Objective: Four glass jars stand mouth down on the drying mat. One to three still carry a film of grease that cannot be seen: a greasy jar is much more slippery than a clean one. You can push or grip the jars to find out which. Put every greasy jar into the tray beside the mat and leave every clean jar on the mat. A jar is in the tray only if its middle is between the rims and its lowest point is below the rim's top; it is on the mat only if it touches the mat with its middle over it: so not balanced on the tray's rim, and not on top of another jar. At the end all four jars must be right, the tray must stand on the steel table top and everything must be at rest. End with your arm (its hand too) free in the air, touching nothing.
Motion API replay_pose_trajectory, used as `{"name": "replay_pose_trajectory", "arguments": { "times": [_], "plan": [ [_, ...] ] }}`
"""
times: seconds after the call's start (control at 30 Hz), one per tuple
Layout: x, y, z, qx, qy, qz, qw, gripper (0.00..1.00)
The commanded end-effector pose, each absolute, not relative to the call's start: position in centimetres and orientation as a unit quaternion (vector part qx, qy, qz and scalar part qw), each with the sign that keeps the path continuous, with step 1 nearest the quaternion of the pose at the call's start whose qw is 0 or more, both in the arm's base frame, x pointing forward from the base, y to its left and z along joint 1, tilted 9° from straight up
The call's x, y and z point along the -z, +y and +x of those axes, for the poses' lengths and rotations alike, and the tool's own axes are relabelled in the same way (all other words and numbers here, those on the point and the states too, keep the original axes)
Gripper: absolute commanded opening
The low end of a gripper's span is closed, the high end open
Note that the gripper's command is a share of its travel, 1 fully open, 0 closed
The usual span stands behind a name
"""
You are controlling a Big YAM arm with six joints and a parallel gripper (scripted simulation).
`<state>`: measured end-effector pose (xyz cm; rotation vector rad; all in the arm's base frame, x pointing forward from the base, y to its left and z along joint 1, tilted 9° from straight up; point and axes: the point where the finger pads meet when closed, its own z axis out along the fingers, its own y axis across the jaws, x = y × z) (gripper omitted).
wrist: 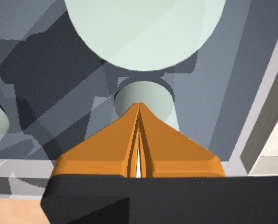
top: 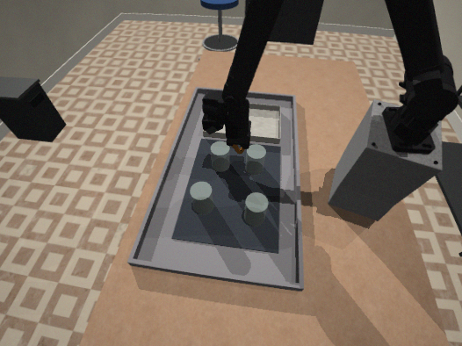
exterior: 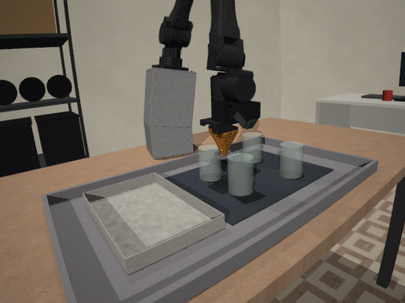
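Observation:
My gripper (top: 238, 149) (exterior: 223, 156) (wrist: 138, 111) is shut and empty. It points down between the two jars nearest the tray, its tips about level with their tops; contact is unclear. The left one of these jars (top: 220, 156) (exterior: 241, 174) (wrist: 145, 30) and the right one (top: 255, 160) (exterior: 210, 164) (wrist: 145, 92) stand upright on the dark mat (top: 220, 234) (exterior: 246, 209). The far-from-tray left jar (top: 202, 198) (exterior: 291, 160) and right jar (top: 256, 210) (exterior: 252, 148) also stand upright on it. The shallow pale tray (top: 265, 140) (exterior: 177, 244) holds no jar.
The grey steel table top (top: 211, 258) has a raised rim around the mat and tray. A tall grey block (top: 356, 177) (exterior: 169, 105) carrying the arm's base stands outside the rim, on the right in the top view.

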<state>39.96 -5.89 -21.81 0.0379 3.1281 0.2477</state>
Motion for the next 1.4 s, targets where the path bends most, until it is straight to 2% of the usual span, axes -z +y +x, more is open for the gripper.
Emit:
{"name": "replay_pose_trajectory", "arguments": {
  "times": [0.0,0.17,0.3,0.97,1.37],
  "plan": [
    [18.1,-6.5,41.5,-0.076,0.997,0.012,0.022,0.00],
    [14.4,-7.1,41.3,-0.076,0.997,0.012,0.022,0.00],
    [14.4,-7.1,41.3,-0.076,0.997,0.012,0.022,0.00],
    [12.2,7.5,40.5,-0.076,0.997,0.012,0.022,0.00],
    [13.0,11.8,40.4,-0.076,0.997,0.012,0.022,0.00]
  ]
}}
